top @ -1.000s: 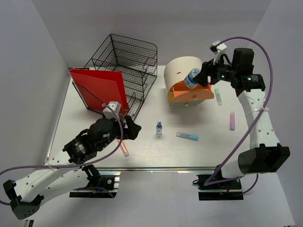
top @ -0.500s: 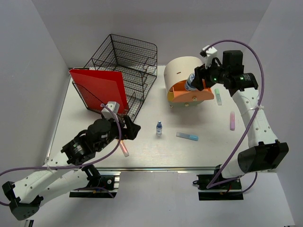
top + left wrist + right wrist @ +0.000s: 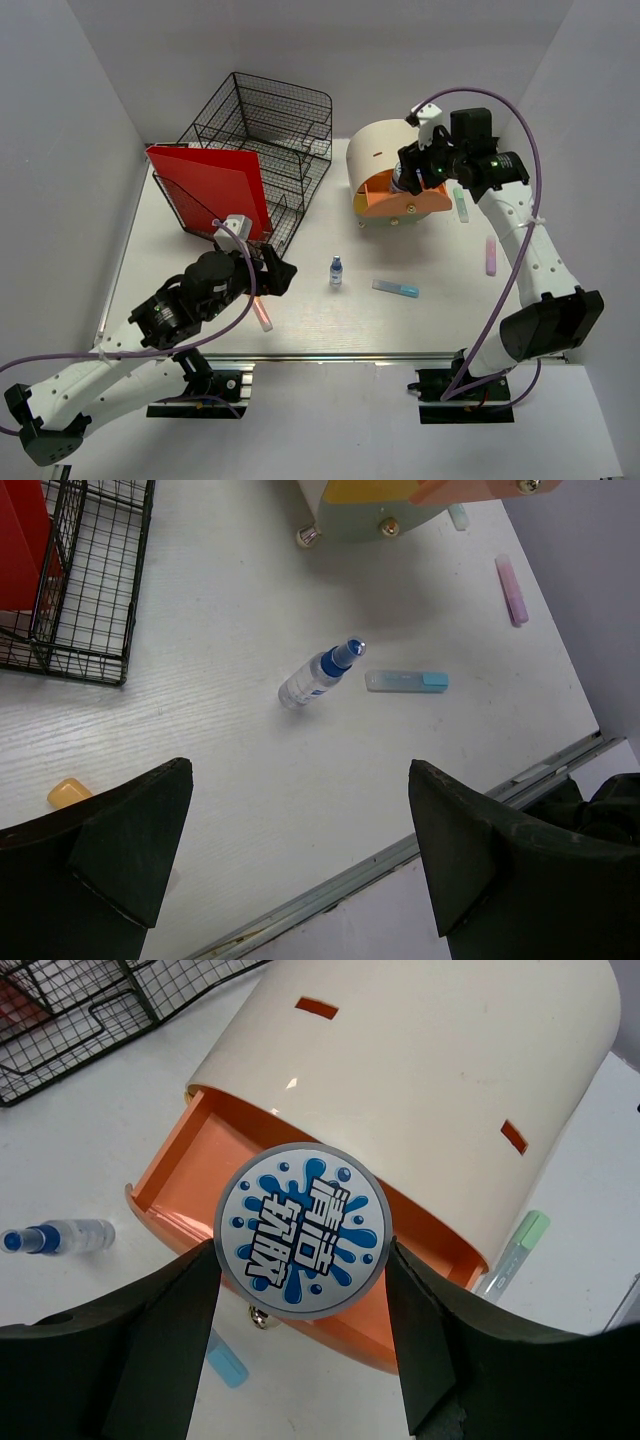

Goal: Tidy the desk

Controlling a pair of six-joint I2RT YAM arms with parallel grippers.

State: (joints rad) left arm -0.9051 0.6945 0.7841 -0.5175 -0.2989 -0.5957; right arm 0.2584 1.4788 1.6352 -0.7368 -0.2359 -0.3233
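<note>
The white desk (image 3: 320, 322) holds loose items. My right gripper (image 3: 412, 172) is shut on a round tin (image 3: 302, 1230) with a blue splash label and holds it above the open orange drawer (image 3: 190, 1165) of the round beige drawer unit (image 3: 385, 148). The tin (image 3: 403, 180) also shows in the top view. My left gripper (image 3: 277, 272) is open and empty, above the desk's front left (image 3: 300, 850). A small spray bottle (image 3: 336, 271) stands mid-desk; the left wrist view (image 3: 318, 677) shows it too.
A black wire mesh tray (image 3: 275, 135) with a red folder (image 3: 215, 190) stands at the back left. A clear blue-capped stick (image 3: 396, 289), a pink marker (image 3: 491, 254), a green marker (image 3: 461, 204) and a pink pen (image 3: 262, 316) with an orange cap (image 3: 68, 793) lie about. The silver rail (image 3: 400, 852) runs along the near edge.
My right gripper has carried the tin a little down over the open drawer. The left arm has hardly moved.
</note>
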